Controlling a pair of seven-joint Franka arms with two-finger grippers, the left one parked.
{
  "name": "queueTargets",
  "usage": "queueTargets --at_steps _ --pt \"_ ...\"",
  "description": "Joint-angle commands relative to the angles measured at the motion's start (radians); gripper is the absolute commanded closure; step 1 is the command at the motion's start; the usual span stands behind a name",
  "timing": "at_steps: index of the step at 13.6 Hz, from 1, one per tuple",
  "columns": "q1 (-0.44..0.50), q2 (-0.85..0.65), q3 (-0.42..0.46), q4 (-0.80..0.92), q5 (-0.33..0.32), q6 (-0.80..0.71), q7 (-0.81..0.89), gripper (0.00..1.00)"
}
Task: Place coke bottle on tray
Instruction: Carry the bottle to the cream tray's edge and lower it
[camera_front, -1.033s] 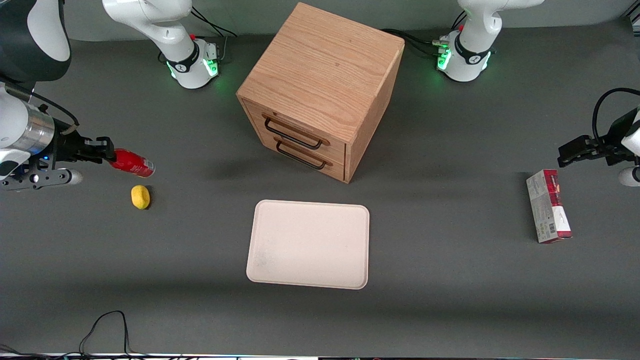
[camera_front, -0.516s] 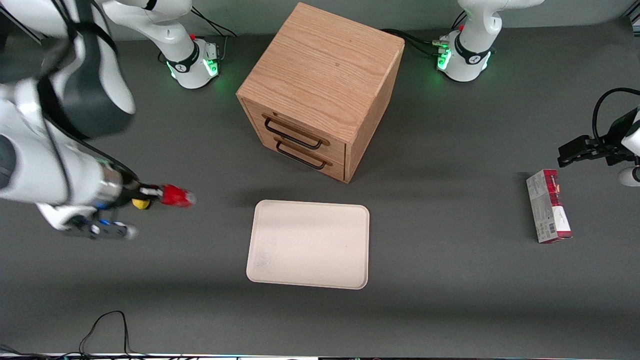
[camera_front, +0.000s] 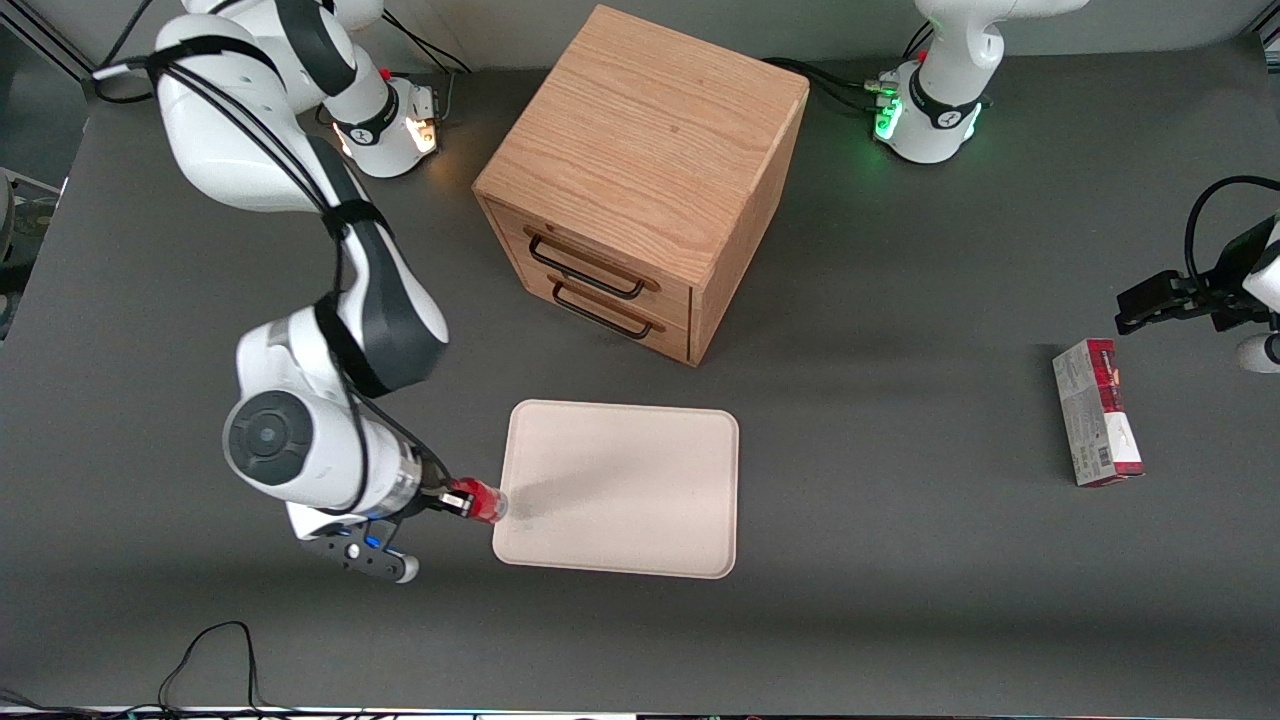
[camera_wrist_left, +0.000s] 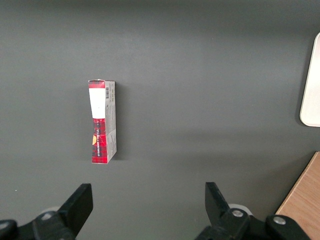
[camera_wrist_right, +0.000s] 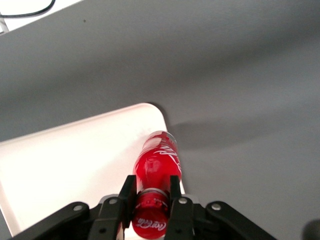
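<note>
My right gripper (camera_front: 462, 502) is shut on the neck of the coke bottle (camera_front: 484, 502), a small glossy red bottle with a red cap and white lettering. It holds the bottle in the air just over the working-arm-end edge of the cream-pink tray (camera_front: 640, 500). In the right wrist view the black fingers (camera_wrist_right: 128, 195) clamp the bottle (camera_wrist_right: 159, 161) at its cap end, and the bottle's base points out over the tray's rounded corner (camera_wrist_right: 150, 111).
A wooden drawer cabinet (camera_front: 640, 180) stands farther from the front camera than the tray. A red-and-white carton (camera_front: 1096, 412) lies toward the parked arm's end of the table; it also shows in the left wrist view (camera_wrist_left: 102, 121). A black cable (camera_front: 205, 660) lies near the table's front edge.
My right gripper has carried the bottle from beside the lemon at the working arm's end to the tray's edge, nearer the front camera. The lemon is now hidden by the arm.
</note>
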Motion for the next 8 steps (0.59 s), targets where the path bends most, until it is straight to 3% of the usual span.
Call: queueTargets --at_steps 1,8 --pt "0.021 0.056 0.004 0.067 -0.03 0.044 0.069 1.0" --pt "0.039 0.078 0.002 0.065 -0.054 0.071 0.074 1.0"
